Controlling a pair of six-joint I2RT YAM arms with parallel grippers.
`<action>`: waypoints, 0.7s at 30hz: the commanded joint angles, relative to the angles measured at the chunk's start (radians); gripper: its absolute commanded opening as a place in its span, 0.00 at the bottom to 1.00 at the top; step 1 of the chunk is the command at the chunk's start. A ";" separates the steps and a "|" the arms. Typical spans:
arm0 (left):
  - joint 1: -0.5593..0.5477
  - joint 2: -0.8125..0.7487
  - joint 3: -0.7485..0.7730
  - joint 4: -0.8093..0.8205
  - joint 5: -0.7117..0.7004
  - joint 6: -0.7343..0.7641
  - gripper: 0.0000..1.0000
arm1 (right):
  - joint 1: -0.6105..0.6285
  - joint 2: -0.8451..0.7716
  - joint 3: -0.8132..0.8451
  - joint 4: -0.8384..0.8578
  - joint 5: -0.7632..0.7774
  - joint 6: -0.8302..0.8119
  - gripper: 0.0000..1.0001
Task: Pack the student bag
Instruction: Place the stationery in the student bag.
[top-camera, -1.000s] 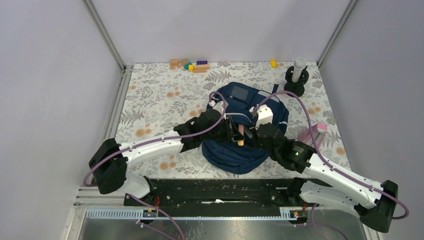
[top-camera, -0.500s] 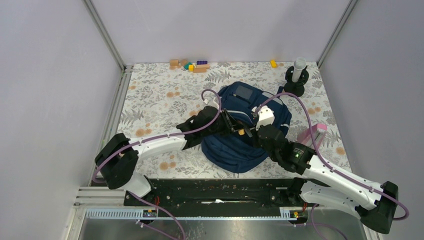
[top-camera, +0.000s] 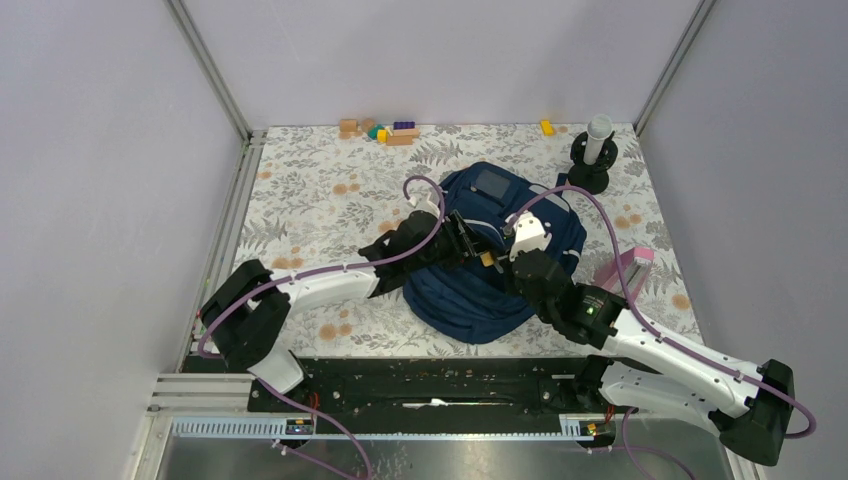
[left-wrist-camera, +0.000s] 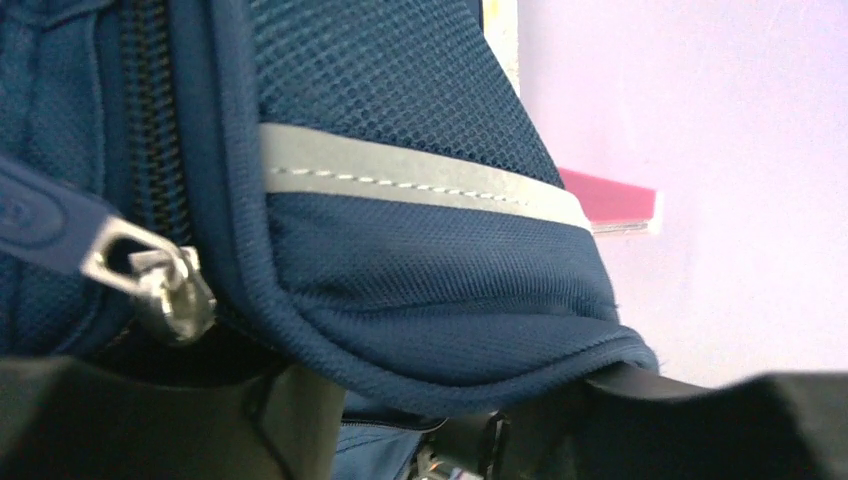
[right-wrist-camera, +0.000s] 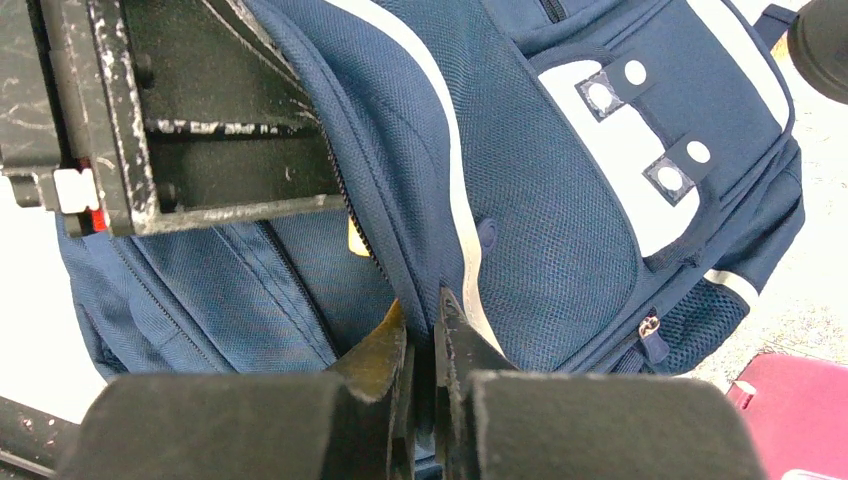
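Navy fabric fills the middle of the flowered table (top-camera: 320, 200), where the student bag (top-camera: 470, 305) lies under both arms, each stretched forward and bent inward over it. On the left gripper (top-camera: 468, 240) the fingers stand apart astride the bag's piped edge. The right gripper (right-wrist-camera: 422, 310) pinches the fabric beside the zip. A pink box (top-camera: 627, 270) lies just right of the bag, coloured blocks (top-camera: 380, 130) at the far edge. A pale stripe (left-wrist-camera: 420, 175) crosses the mesh.

Lilac walls (top-camera: 100, 150), floral tabletop (top-camera: 320, 200) (grey leaves, orange blooms).

Floral tablecloth (top-camera: 320, 190), coloured blocks (top-camera: 380, 130) at far edge, yellow block (top-camera: 546, 127), black stand (top-camera: 592, 160), pink box (top-camera: 627, 270) at right
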 joint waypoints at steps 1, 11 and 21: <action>0.030 -0.050 0.031 0.030 0.002 0.079 0.60 | 0.030 -0.039 -0.001 0.061 0.000 0.015 0.00; 0.029 -0.231 0.117 -0.357 0.164 0.419 0.91 | 0.030 -0.085 -0.002 0.057 -0.001 0.006 0.00; 0.104 -0.396 0.149 -0.662 0.203 0.785 0.91 | 0.029 -0.108 0.007 0.015 0.043 0.001 0.00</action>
